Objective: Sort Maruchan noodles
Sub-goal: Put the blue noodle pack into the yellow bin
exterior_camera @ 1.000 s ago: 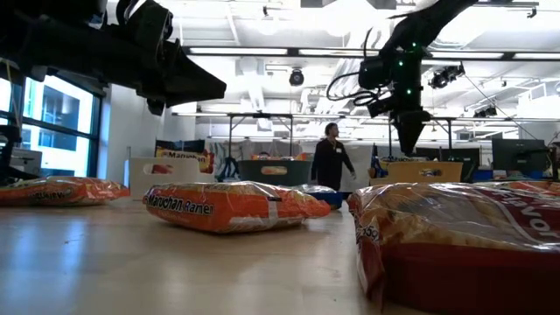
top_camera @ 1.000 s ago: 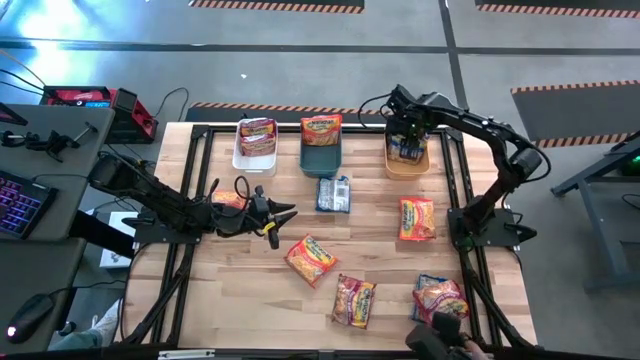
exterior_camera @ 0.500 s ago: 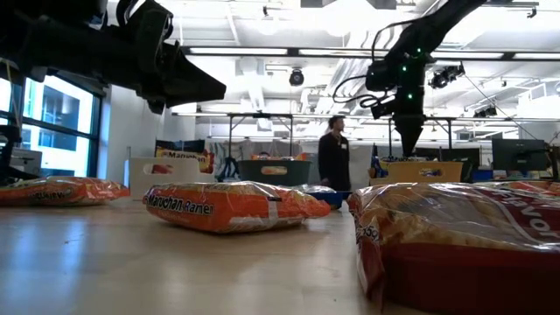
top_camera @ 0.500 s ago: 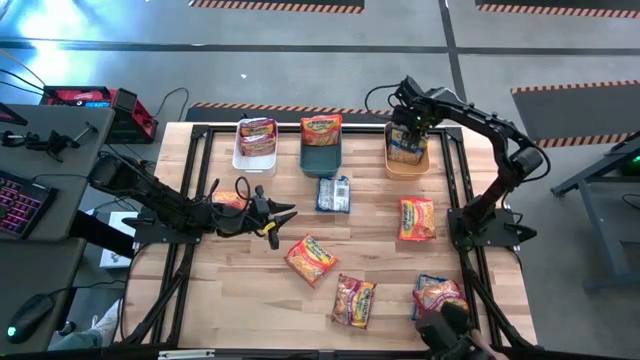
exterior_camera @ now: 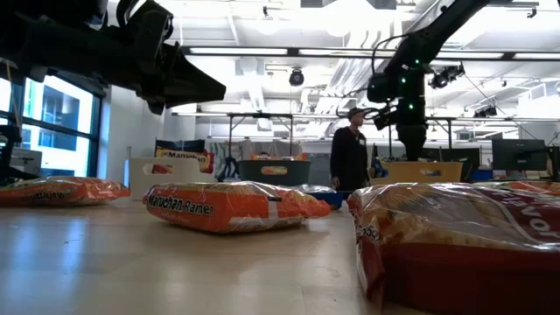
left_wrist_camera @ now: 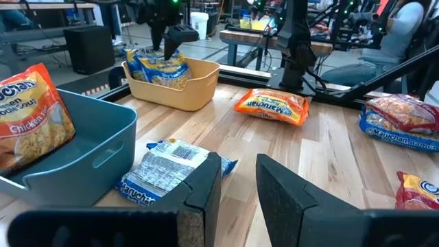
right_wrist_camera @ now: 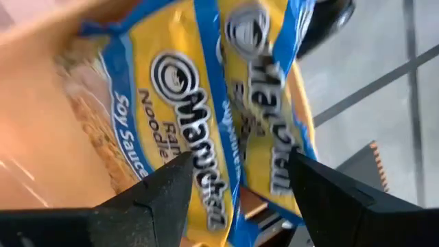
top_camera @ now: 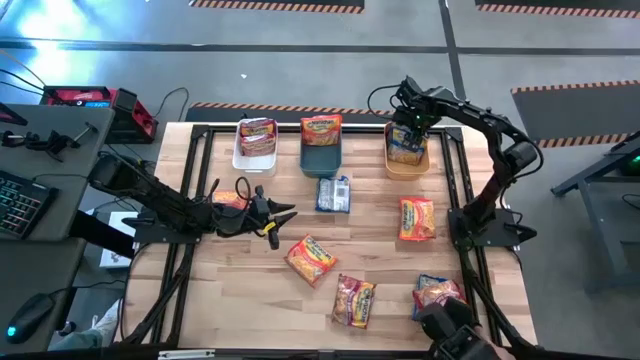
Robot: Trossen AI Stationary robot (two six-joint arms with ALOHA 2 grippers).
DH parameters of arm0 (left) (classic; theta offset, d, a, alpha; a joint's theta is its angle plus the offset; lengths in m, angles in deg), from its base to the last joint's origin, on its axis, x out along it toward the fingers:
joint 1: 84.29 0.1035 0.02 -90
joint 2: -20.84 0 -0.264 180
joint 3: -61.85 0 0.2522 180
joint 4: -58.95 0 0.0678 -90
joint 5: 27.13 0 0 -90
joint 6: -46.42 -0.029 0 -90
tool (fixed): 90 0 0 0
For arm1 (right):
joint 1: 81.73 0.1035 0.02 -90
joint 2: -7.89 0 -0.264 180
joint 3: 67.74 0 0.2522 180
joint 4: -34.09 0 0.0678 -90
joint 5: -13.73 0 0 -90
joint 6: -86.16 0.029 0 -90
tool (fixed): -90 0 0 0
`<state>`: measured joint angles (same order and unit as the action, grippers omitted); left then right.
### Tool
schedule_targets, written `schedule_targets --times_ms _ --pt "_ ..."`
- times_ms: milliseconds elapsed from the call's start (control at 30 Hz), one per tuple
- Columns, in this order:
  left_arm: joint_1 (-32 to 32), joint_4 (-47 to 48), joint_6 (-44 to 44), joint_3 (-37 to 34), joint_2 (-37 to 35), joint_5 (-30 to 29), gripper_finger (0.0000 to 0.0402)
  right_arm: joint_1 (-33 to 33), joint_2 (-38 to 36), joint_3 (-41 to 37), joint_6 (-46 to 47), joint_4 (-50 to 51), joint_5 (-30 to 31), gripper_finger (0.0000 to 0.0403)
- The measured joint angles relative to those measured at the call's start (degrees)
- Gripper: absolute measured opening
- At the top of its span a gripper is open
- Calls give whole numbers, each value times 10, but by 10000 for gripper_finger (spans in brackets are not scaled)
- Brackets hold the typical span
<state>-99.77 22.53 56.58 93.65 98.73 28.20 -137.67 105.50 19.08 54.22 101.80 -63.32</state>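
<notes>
Your right pincer [top_camera: 409,128] hangs with fingers apart over the tan plastic bin [top_camera: 389,163], above crinkly blue-and-yellow noodle packets [right_wrist_camera: 206,110]. Your left pincer [top_camera: 288,213] hovers over the wooden counter [top_camera: 380,250], fingers slightly apart, empty. Glossy orange packets [top_camera: 416,219] lie scattered; one at the near edge is cut off.

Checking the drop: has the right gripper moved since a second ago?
Yes. The right gripper has opened over the orange bin, leaving the blue-and-yellow packets inside.
</notes>
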Motion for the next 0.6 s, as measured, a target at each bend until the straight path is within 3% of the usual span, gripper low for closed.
schedule_targets --times_ms 333,433,600 --pt "0 1 1 0 0 11 81 -15 17 0 -1 6 -46 213" --pt "0 1 1 0 0 11 81 -15 17 0 -14 -1 -67 173" --pt "0 2 2 0 0 11 81 -15 17 0 -31 -2 -90 64"
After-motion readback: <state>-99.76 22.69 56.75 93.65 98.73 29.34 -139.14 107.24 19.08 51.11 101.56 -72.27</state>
